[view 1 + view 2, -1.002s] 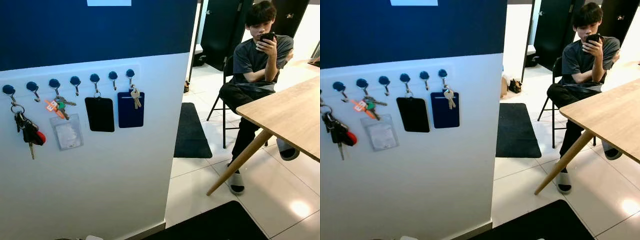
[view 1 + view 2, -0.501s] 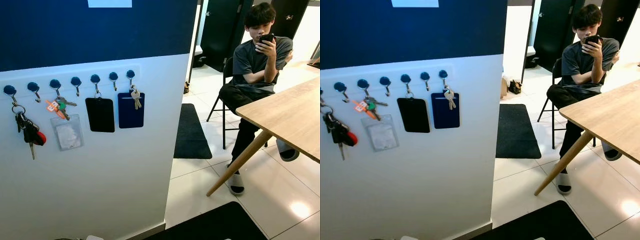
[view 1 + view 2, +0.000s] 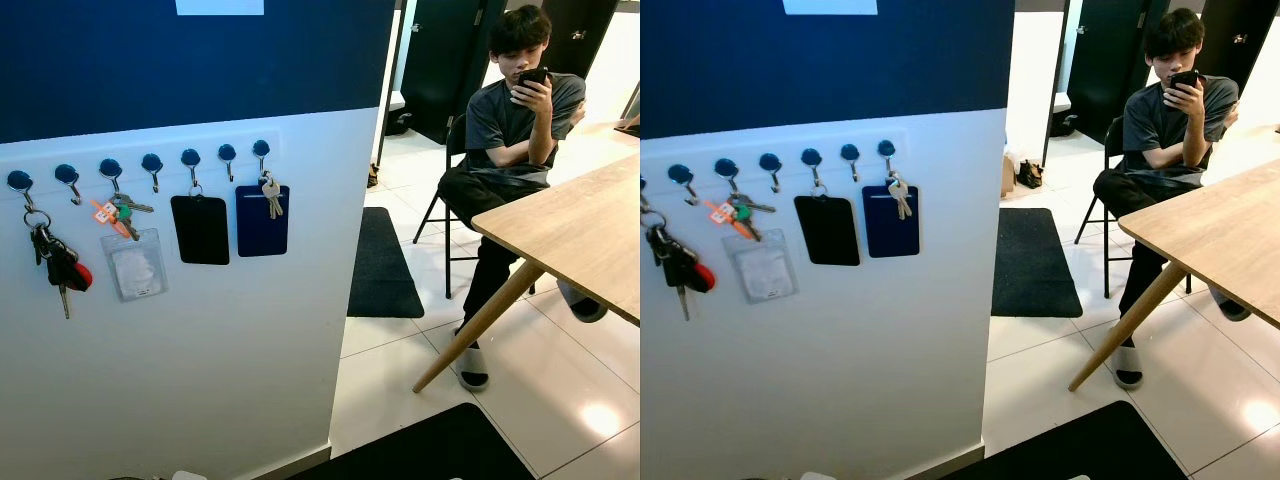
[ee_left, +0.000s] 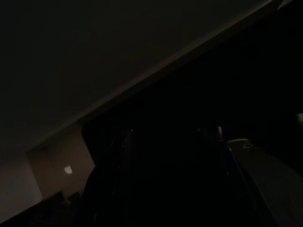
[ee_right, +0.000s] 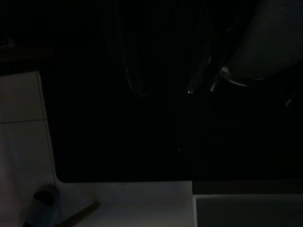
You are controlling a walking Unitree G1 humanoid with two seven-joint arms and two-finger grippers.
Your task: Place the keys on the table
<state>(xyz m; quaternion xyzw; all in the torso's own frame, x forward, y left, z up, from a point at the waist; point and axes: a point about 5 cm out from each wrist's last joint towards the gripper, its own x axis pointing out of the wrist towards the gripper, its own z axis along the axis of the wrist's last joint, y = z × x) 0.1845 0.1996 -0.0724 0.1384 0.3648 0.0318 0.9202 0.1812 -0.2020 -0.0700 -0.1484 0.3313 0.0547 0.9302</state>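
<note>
Standing as half a second ago, I see the keys (image 3: 270,195) hanging on their hook at my ten o'clock, table (image 3: 580,225) at two; both claws hang idle, finger state indiscernible.

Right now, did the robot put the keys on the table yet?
Not yet. Nothing looks done: the keys hang on a wall hook, and the table at the right carries none. Both arms hang idle in the dark. Taking the keys and carrying them over are both left.
</note>
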